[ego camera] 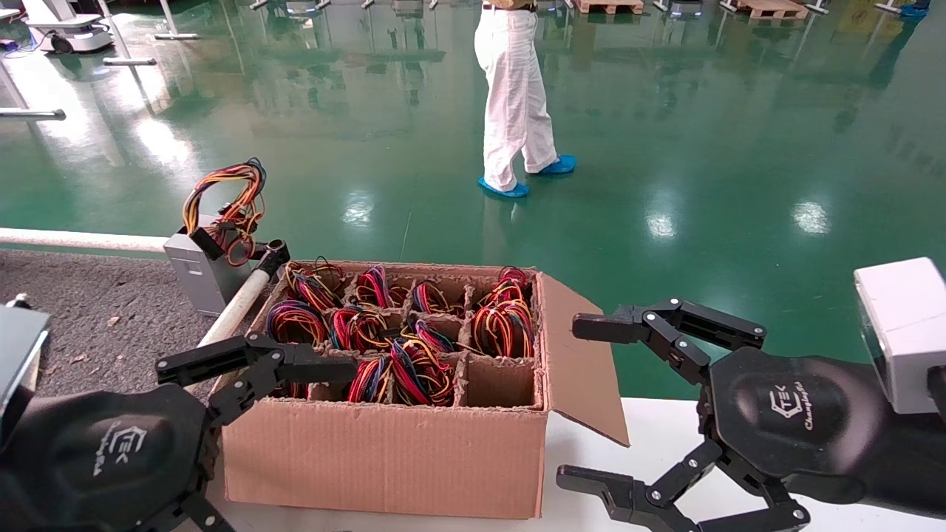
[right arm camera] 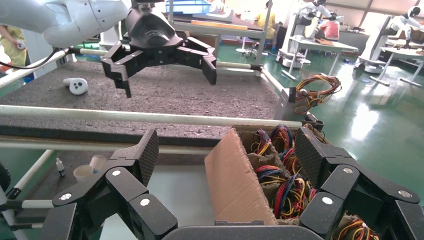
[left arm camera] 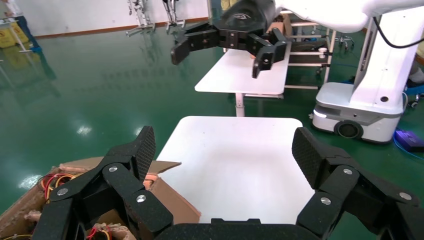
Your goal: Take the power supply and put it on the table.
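Note:
One power supply (ego camera: 198,270), a small grey box with looped red, yellow and orange wires (ego camera: 229,196), stands on the far corner of the dark speckled table (ego camera: 96,310); it also shows as the grey box (right arm camera: 284,102). Several more wire bundles (ego camera: 502,325) fill the compartments of the brown carton (ego camera: 384,458). My left gripper (left arm camera: 227,150) hovers open at the carton's near left corner, holding nothing. My right gripper (ego camera: 580,401) hangs open to the right of the carton over the white tabletop (ego camera: 665,436), also empty.
A white pipe rail (ego camera: 236,310) runs between the table and the carton. The carton's right flap (ego camera: 584,355) sticks out towards my right gripper. One compartment (ego camera: 499,380) shows no wires. A person in white trousers (ego camera: 514,96) walks on the green floor beyond.

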Available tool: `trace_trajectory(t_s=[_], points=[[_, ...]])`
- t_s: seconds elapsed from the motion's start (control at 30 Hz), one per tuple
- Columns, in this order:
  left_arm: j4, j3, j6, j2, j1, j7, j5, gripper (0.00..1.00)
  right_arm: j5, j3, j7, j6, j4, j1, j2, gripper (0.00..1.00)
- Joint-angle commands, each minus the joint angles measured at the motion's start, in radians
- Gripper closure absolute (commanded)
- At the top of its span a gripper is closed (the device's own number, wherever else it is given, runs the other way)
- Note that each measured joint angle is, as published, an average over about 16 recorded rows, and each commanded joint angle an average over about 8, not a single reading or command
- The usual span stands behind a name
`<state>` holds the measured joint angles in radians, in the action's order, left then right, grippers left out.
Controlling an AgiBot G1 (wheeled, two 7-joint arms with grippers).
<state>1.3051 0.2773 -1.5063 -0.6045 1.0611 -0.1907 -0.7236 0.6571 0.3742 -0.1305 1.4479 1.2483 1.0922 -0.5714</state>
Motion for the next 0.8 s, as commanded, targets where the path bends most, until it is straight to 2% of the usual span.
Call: trace_trajectory(t_s=[0.03,0.8], points=[[0.016,-0.002,-0.008,0.005,-0.011,-0.003,0.005,0.00,0.000,0.000,0.000,0.000,0.000,0.000,0.000,0.00],[-0.021,0.002,0.011,-0.007,0.013,0.003,-0.006,0.00,0.000,0.000,0.000,0.000,0.000,0.000,0.000,0.00]])
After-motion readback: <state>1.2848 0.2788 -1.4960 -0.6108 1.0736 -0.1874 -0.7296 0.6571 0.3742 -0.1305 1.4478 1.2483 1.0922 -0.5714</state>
